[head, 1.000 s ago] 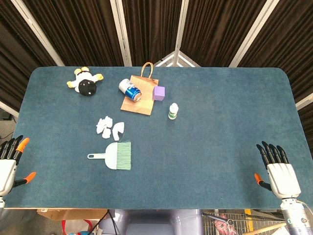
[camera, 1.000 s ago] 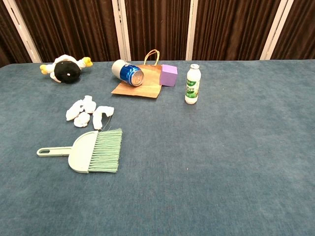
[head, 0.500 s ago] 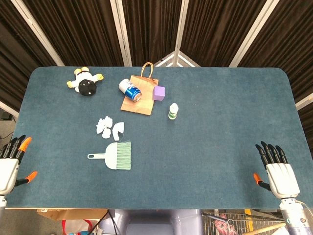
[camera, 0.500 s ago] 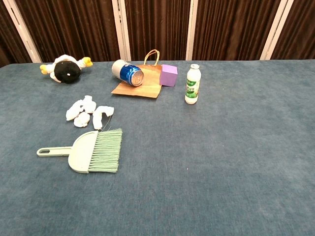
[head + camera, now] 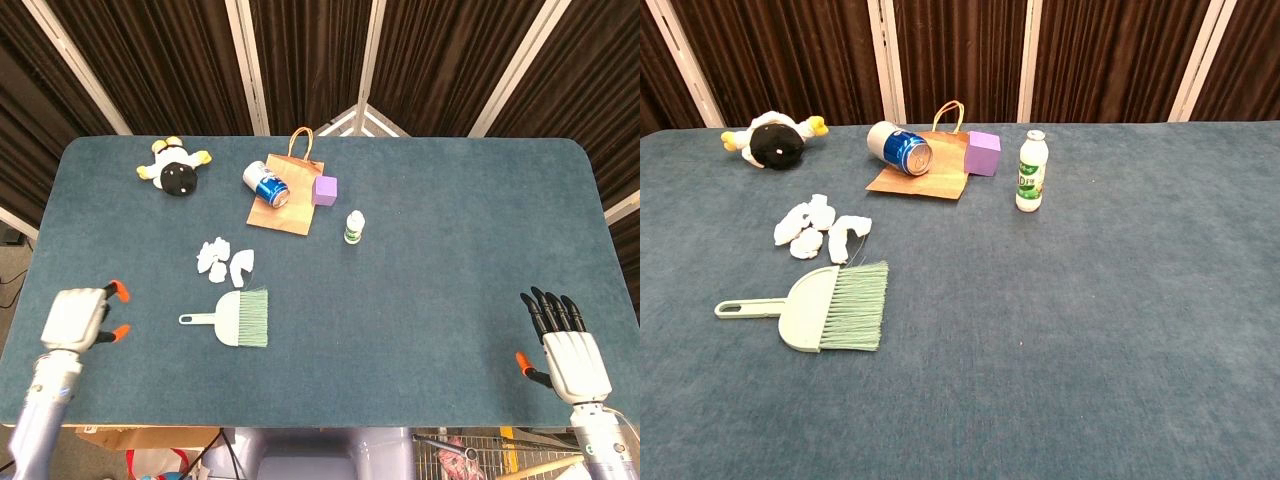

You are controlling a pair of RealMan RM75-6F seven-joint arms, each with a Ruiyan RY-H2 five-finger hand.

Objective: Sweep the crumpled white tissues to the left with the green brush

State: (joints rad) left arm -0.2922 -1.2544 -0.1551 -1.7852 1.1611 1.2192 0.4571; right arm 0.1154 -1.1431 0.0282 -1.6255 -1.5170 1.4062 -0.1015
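The green brush lies flat on the blue worktop, left of centre and nearer the front edge. It is pale mint green, with a short handle ending in a hanging loop that points toward the left edge, a rounded solid back, and a fan of fine bristles facing right. No hand touches it.

Just behind it, toward the far edge, sit the crumpled white tissues, several small wads clustered close together, the nearest one almost at the bristle tips.

Further back, near the far edge, a flat brown paper bag carries a blue can lying on its side and touches a purple cube. A small white bottle with a green label stands upright just right of the bag. A black and white plush toy lies toward the far left corner.

The left hand hovers over the front left part of the worktop, left of the brush handle, its fingers curled inward around nothing. The right hand sits at the front right corner, empty, fingers spread.
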